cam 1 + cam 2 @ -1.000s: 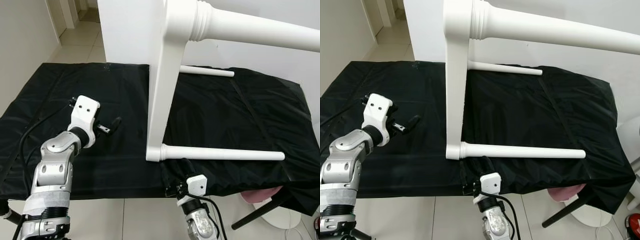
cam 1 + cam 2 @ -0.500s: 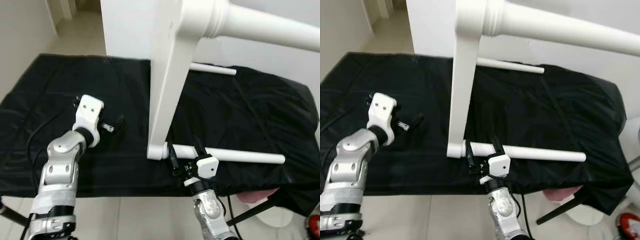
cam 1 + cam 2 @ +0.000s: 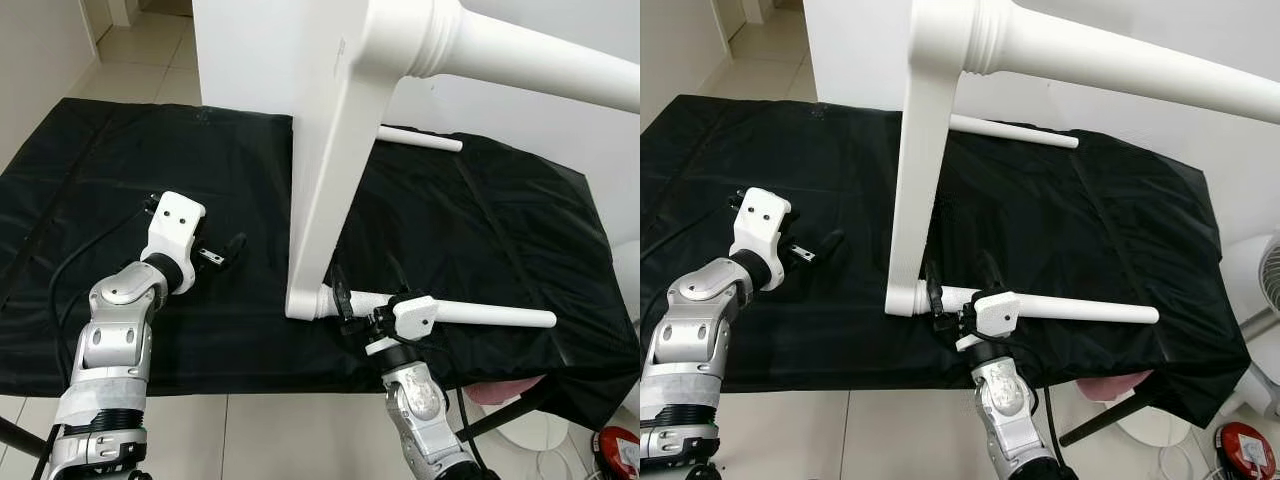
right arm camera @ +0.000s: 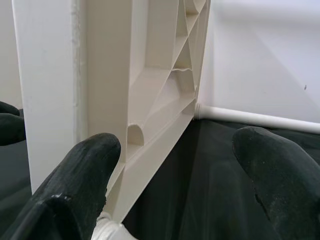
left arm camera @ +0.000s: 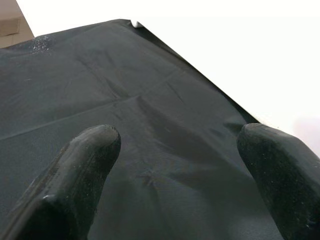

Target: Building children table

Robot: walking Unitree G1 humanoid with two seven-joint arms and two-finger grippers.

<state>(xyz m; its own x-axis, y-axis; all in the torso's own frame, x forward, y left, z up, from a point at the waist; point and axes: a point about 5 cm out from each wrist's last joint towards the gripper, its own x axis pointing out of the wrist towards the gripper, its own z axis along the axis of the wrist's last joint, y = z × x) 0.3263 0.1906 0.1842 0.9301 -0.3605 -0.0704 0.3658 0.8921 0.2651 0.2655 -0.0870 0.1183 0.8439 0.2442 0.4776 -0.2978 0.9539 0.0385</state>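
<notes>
The white children's table stands on its side on the black cloth (image 3: 110,150), its top (image 3: 330,170) edge-on and upright. One leg (image 3: 490,315) lies low along the cloth, another (image 3: 420,140) at the far side, a third (image 3: 530,60) juts out high. My right gripper (image 3: 365,282) is open, its fingers above the low leg, near its base where it meets the top. In the right wrist view the ribbed underside (image 4: 155,75) shows behind the left fingertip. My left gripper (image 3: 228,250) hovers open over bare cloth (image 5: 150,110), left of the tabletop.
The cloth's front edge runs just below both arms, with tiled floor (image 3: 260,440) beneath. A white wall (image 3: 250,50) stands behind. A pink item and a dark slanted bar (image 3: 505,395) sit under the right end, a red object (image 3: 615,445) and a fan (image 3: 1265,285) farther right.
My right gripper has risen from below the cloth's front edge up to the base of the low leg. The camera has shifted slightly. My left arm has barely moved.
</notes>
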